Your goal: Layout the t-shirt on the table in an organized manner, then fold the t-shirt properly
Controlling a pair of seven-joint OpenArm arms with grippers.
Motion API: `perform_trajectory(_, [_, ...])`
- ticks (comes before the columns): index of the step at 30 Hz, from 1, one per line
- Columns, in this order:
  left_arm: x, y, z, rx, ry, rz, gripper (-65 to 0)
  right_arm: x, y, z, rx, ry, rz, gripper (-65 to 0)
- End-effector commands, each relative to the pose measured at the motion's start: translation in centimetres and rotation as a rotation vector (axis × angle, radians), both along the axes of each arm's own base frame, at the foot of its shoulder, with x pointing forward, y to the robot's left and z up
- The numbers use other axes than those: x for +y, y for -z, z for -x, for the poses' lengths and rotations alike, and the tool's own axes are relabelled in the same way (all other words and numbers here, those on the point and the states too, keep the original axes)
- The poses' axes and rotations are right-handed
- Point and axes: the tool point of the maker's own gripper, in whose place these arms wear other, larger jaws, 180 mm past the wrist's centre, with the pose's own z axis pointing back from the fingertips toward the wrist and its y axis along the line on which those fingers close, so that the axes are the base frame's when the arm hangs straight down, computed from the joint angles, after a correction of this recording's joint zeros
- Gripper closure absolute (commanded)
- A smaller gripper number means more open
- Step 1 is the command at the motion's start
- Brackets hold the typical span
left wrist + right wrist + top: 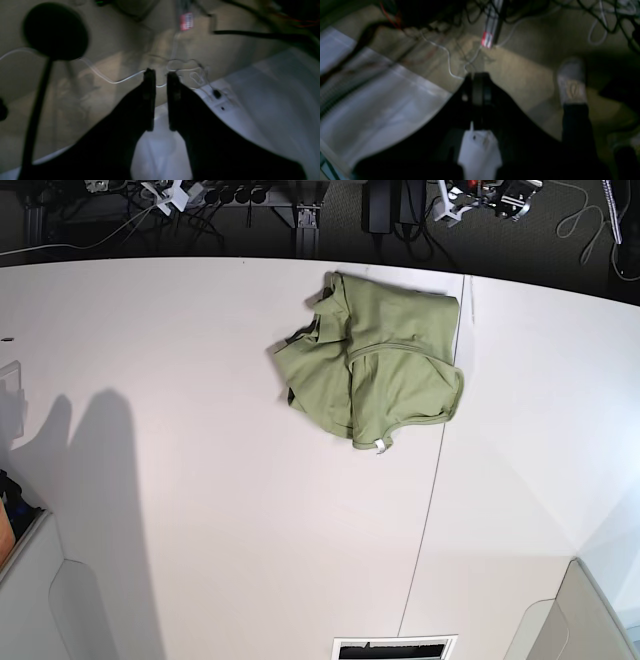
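Shirt (372,360) lies crumpled near the table's (200,480) far edge, touching the panel seam (432,490). Nothing on it or around it. Left gripper (161,75) hangs past the table edge over the floor, jaws narrowly apart, empty. Right gripper (477,77) also off-table, jaws closed, empty; cables (450,62) and a shoe (571,85) below.

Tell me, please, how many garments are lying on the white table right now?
1: a crumpled olive-green cotton t-shirt on the white table, near its far edge beside the dark seam line. Nothing suggests another underneath.
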Motion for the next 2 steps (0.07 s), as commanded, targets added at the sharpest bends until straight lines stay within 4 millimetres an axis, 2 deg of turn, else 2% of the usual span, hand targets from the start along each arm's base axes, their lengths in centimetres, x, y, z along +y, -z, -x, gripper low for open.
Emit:
perform_trajectory(1, [0.3, -0.06, 0.3, 0.001, -0.001, 0.002, -9.1, -0.09, -0.11, -0.54, -0.014, 0.0, -0.006, 0.0])
perform_trajectory(2, [-0.25, 0.04, 0.06, -0.014, -0.009, 0.014, -9.1, 0.18, -0.1, -0.81, -0.019, 0.004, -0.012, 0.0])
